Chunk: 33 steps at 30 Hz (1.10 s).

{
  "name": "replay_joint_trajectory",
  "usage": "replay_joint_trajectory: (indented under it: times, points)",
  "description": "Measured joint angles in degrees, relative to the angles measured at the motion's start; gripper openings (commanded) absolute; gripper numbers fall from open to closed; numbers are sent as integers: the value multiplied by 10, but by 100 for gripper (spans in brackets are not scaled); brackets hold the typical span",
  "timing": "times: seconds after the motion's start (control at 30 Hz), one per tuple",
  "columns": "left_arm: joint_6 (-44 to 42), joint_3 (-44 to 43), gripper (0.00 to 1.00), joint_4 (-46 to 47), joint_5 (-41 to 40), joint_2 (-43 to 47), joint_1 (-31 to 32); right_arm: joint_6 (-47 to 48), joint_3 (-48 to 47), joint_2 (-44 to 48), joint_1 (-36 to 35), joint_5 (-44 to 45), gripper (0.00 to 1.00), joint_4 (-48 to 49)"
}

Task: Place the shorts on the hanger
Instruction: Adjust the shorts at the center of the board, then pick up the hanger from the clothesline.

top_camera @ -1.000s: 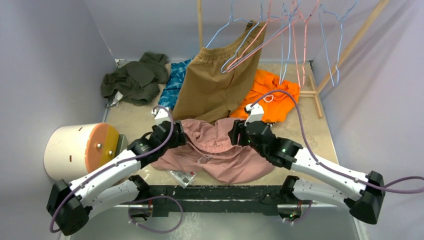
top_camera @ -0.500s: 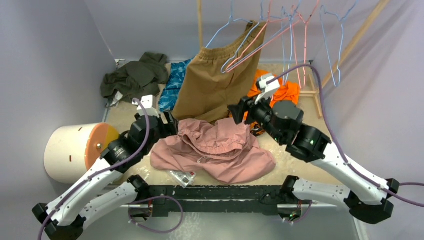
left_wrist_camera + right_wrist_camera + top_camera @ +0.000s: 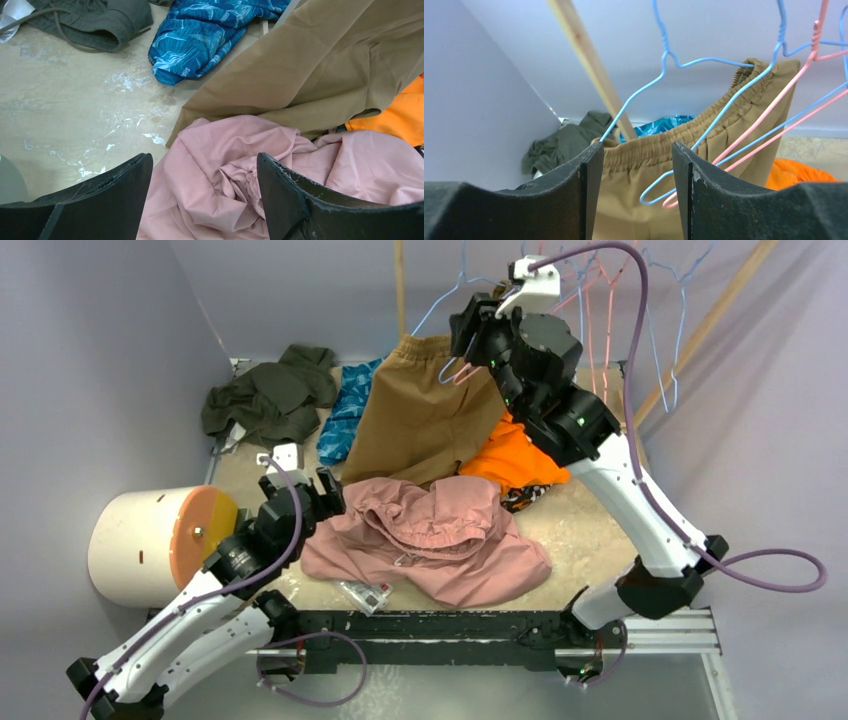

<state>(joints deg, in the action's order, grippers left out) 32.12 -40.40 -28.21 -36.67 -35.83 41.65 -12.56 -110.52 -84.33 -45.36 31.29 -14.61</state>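
Note:
The dusty-pink shorts [image 3: 430, 540] lie crumpled on the table, with nothing gripping them. My left gripper [image 3: 318, 490] hovers open at their left edge. In the left wrist view its jaws [image 3: 204, 157] stand wide apart above the pink folds [image 3: 235, 170], holding nothing. My right gripper [image 3: 462, 335] is raised high at the rack and is open. In the right wrist view the lower corner of the light-blue hanger [image 3: 642, 199] shows between its fingers [image 3: 636, 147], just beyond the tips. That corner [image 3: 447, 373] hangs in front of the tan shorts.
Tan-brown shorts [image 3: 420, 420] hang from another blue hanger beside pink wire hangers [image 3: 774, 107] and a wooden rack post [image 3: 400, 285]. On the table lie an orange garment [image 3: 515, 465], blue patterned cloth [image 3: 350, 410], dark green clothes [image 3: 270, 395] and a small packet [image 3: 365, 592]. A white drum [image 3: 150, 540] stands at left.
Both grippers have left the pink shorts. The right arm swung up and back to the hangers. The left gripper drew back to the left and opened wider. The shorts settled on the table.

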Motion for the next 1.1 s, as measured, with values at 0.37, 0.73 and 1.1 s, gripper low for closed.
replay_joint_trajectory:
  times: [0.37, 0.73, 1.1]
  points:
    - [-3, 8, 74, 20, -11, -18, 0, -60, -13, -37, 83, -8, 56, -6]
    - [-3, 8, 74, 21, -11, -28, 0, -66, -13, -55, 115, -11, 60, -6]
    - [-9, 8, 74, 21, -11, -31, 0, -84, -13, -97, 149, -41, 60, -10]
